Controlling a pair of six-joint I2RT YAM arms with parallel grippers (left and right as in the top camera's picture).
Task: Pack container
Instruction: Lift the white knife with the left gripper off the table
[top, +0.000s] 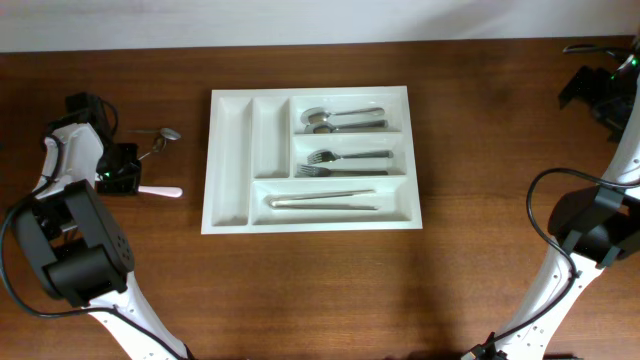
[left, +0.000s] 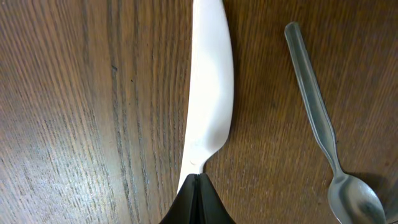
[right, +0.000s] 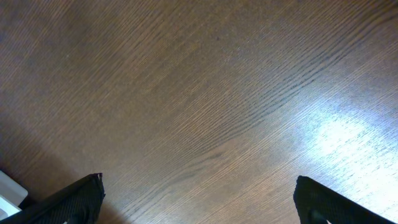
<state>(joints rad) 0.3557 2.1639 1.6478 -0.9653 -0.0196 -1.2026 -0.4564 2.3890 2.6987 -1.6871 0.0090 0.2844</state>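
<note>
The container (top: 230, 160) sits flat at the middle of the table (top: 400, 290), long side running left to right, well clear of both arms. From overhead, its two long narrow compartments on the left are bare. The three wide ones on the right are stocked: spoons (top: 335, 120) in the far one, forks (top: 345, 163) in the middle one, knives (top: 320, 201) in the near one.

Out to the left, on the bare wood, the left gripper (top: 133, 186) is down low, with a white knife (top: 163, 190) poking out of it toward the tray. A metal spoon (top: 160, 138) lies just beyond, near the knife but apart from it.

The overhead view cannot show the grip, and here the left wrist view steps in. The left gripper (left: 198, 186) has its two dark fingers (left: 186, 208) pressed tight together, pinching the narrow end of the white knife (left: 208, 81). The knife runs straight away from the camera along the grain. The metal spoon (left: 314, 112) lies off to one side, its bowl nearest the camera, not touching the knife.

Far right now: overhead, the right gripper (top: 590, 88) hangs at the far corner of the table, too small there to read. Its own wrist view settles it: the right gripper (right: 198, 202) is spread wide, one fingertip (right: 71, 199) at each lower corner, nothing between them but wood grain and a bright patch of glare. A sliver of white shows at that view's lower left edge; what it is I cannot tell.
</note>
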